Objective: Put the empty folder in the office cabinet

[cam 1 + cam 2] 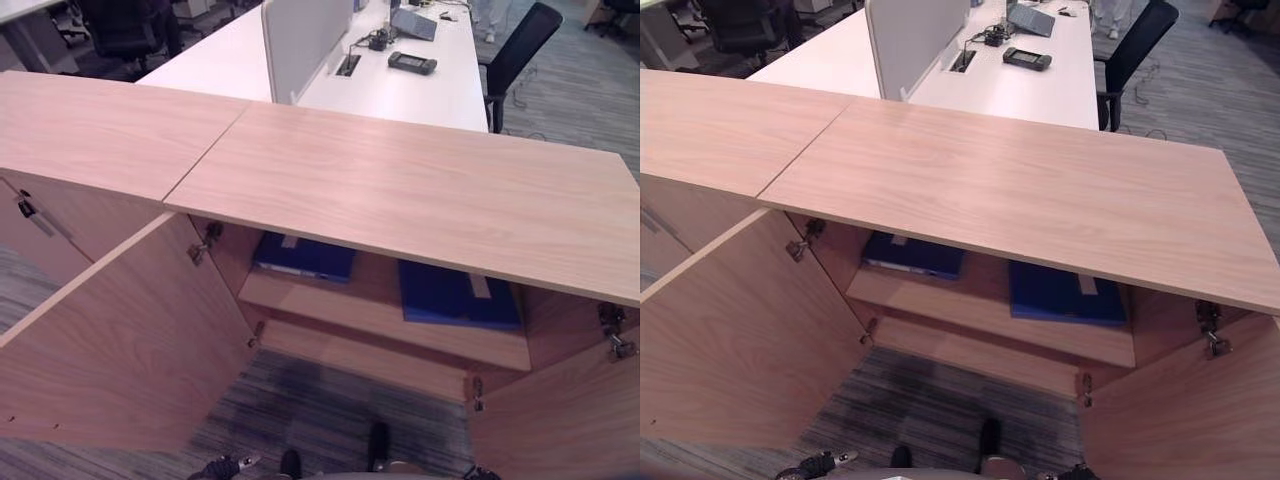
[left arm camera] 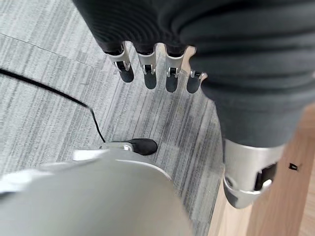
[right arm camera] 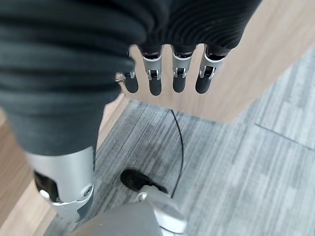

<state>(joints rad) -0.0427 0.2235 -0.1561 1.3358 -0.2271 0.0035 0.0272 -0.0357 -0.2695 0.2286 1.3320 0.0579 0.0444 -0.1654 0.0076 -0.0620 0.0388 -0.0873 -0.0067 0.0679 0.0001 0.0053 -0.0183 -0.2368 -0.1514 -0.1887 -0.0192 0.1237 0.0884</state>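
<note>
A low office cabinet (image 1: 420,190) stands with both doors swung wide, the left door (image 1: 120,340) and the right door (image 1: 560,420) angled out toward the viewer so that the interior shelf (image 1: 390,325) is exposed beneath the overhanging wooden top. Two blue folders lie flat on that shelf: the left folder (image 1: 303,256) sits toward the back on the left side, and the right folder (image 1: 458,297) lies on the right side, its front edge close to the shelf's lip; they are apart from each other, and each shows a pale strip on its cover. Which of them is the empty one cannot be told, but lying flat and fully inside, both appear stowed, so the placing step looks complete and the doors remain to be closed. The left hand (image 2: 147,73) hangs over grey carpet (image 2: 59,113) beside a door edge, fingers straight and relaxed, holding nothing. The right hand (image 3: 167,73) likewise hangs with fingers extended and empty, close to a wooden door panel. Behind the cabinet stands a white desk (image 1: 400,90) with a grey divider screen (image 1: 305,40), small dark devices and a black chair (image 1: 515,55).
</note>
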